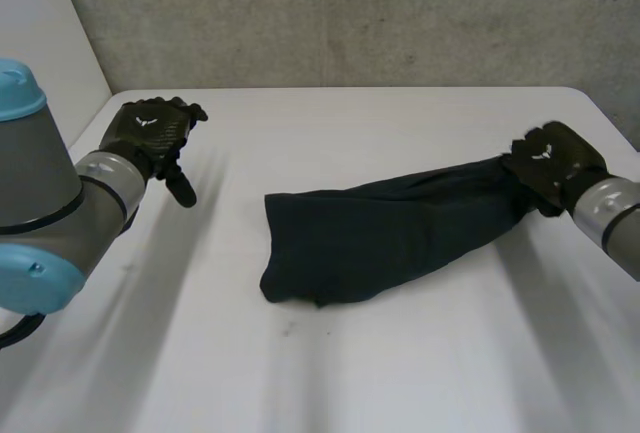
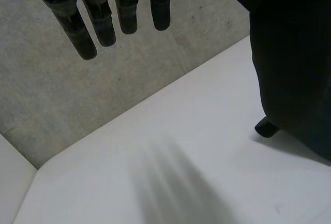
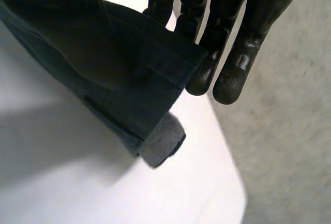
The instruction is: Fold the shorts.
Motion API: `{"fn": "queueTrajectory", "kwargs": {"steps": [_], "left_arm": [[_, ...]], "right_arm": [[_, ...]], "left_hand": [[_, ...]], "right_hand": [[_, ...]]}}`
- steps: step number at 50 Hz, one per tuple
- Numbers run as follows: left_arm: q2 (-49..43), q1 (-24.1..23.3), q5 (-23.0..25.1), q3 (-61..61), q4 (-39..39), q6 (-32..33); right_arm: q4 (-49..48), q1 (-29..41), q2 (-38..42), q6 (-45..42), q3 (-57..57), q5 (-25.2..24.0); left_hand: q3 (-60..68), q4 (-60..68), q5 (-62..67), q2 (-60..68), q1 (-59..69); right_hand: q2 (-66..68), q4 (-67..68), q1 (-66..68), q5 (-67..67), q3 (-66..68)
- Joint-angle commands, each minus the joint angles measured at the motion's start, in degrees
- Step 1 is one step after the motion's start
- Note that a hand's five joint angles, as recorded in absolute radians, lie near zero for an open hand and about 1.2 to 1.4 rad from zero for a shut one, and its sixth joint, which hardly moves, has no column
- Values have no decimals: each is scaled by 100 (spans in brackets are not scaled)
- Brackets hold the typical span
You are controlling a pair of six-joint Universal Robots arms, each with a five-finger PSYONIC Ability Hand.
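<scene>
On the back of the black-fingered left hand (image 1: pixel 150 131): a small white emblem, too small to read. Same kind of white mark on the back of the black-fingered right hand (image 1: pixel 552 161), equally unreadable.

For the left hand: hangs over the far left part of the white bench (image 1: pixel 400 373), well apart from the cloth. Fingers long and nearly straight in its own wrist view (image 2: pixel 101 22), spread a little, closed on nothing and touching nothing. Thumb pointing down toward the bench in the head view.

For the right hand: at the right side of the bench, clamped on one end of the dark navy fabric shorts (image 1: pixel 385 238). In its own wrist view, fingers (image 3: pixel 232 63) fairly straight with the stitched hem of the shorts (image 3: pixel 129 79) passing under them and gripped there. Thumb hidden behind the cloth. Held end raised off the bench, with a turned-out corner showing a lighter grey inner face.

For the shorts: drawn out into one long, narrow, tube-like shape. Long axis slanting across the bench, from a broad, fairly flat end resting near the middle, toward the robot's left, up and away to the raised end in the right hand. Wider at the resting end, tapering toward the grip.

Behind the bench: a rough grey concrete wall (image 1: pixel 350 13).
</scene>
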Motion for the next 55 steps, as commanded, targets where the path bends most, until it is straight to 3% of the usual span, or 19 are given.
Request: {"fn": "queueTrajectory", "kwargs": {"steps": [1,5,9,13,16,21,24,27,28,32,36,45,55], "left_arm": [[326,-34,76,-274,0,-371],[396,-42,84,-274,0,-521],[484,-25,67,-274,-8,-565],[546,-16,58,-274,-17,-574],[554,-25,58,-265,-8,-583],[546,-16,58,-186,0,-592],[546,-60,58,-81,9,-600],[546,-139,58,86,9,-653],[546,-174,58,130,9,-688],[493,-376,58,367,0,-899],[379,-561,49,455,-26,-1136],[-411,-1413,-21,456,-70,-1216],[-1352,-1554,-777,622,-280,-1145]], "right_arm": [[-111,1653,165,-380,-626,8],[-260,2427,578,-511,-934,-141],[-454,3200,1148,-757,-1057,-746],[-498,3509,1561,-854,-1066,-1379],[-507,3554,1730,-837,-1101,-1539],[-481,3554,1713,-592,-1180,-1373],[-481,3484,1546,-232,-1171,-1197],[-481,3256,1055,917,-1128,-986],[-481,3063,723,1791,-1101,-881],[-481,2764,220,3569,-1057,-626],[-419,2483,201,4705,-1162,-476],[784,2306,1070,4867,-2093,-318],[1488,2306,2230,4832,-2885,130]], "left_hand": [[-527,-479,-391,-463,-580],[-527,-479,-391,-463,-580],[-527,-479,-391,-463,-580],[-527,-479,-391,-463,-580],[-527,-479,-391,-463,-581],[-544,-496,-407,-480,-597],[-527,-479,-391,-463,-580],[-527,-479,-391,-463,-580],[-527,-479,-391,-463,-580],[-493,-446,-357,-430,-547],[-426,-379,-290,-363,-480],[-359,-311,-223,-295,-412],[-359,-311,-222,-295,-412]], "right_hand": [[1305,1175,2524,1565,1310],[1305,1175,2524,1565,1310],[1305,1175,2524,1565,1310],[1305,1175,2524,1565,1310],[1305,1175,2524,1565,1310],[-5695,-5825,-4476,-5435,-5690],[-5695,-5825,-4476,-5435,-5690],[-5695,-5825,-4476,-5435,-5690],[-5695,-5825,-4476,-5435,-5690],[-5695,-5825,-4476,-5435,-5690],[-5695,-5825,-4476,-5435,-5690],[-5695,-5825,-4476,-5435,-5690],[-5695,-5825,-4476,-5435,-5690]]}}
